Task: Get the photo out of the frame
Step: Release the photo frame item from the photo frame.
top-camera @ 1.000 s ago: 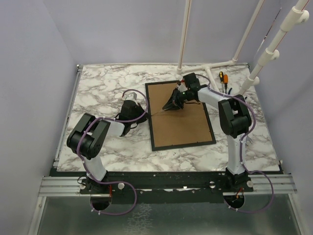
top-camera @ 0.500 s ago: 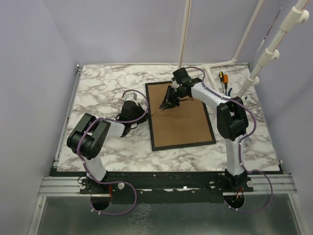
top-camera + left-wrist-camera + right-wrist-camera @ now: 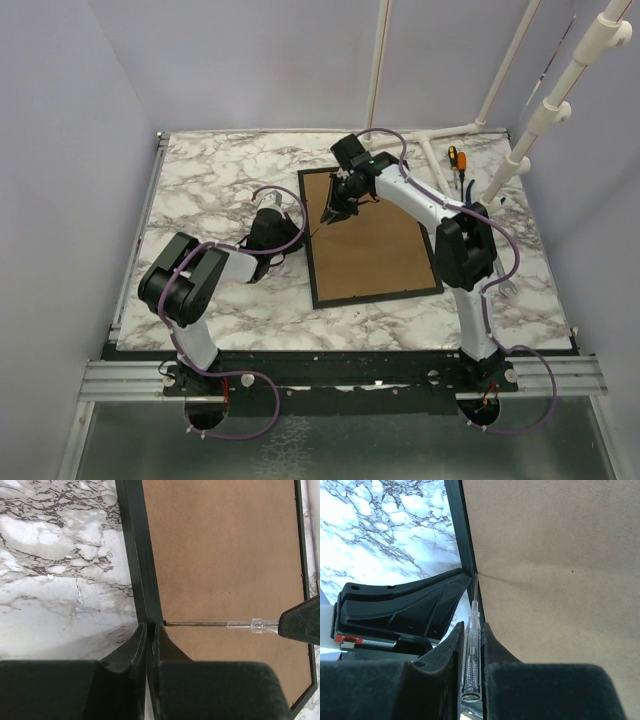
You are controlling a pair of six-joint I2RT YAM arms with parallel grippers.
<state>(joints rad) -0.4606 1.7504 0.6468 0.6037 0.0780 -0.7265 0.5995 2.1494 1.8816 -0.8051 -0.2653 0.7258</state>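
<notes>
The frame [image 3: 370, 297] lies face down on the marble table, its brown back [image 3: 375, 240] up. The photo is hidden under that back. My left gripper [image 3: 296, 234] is shut against the frame's left black border [image 3: 135, 555], its fingertips together. My right gripper [image 3: 331, 213] hangs over the back's far left part, shut on a clear-handled screwdriver [image 3: 471, 650]. The thin shaft [image 3: 200, 624] lies across the back, and its tip touches the inner edge of the left border right beside the left gripper [image 3: 405, 610].
Orange and dark-handled tools [image 3: 456, 160] lie at the back right of the table, beside a white pipe stand [image 3: 430, 135]. The right arm [image 3: 420, 200] reaches across the frame's far half.
The right gripper with the screwdriver has turned and risen a little. The left gripper has stayed where it was.
</notes>
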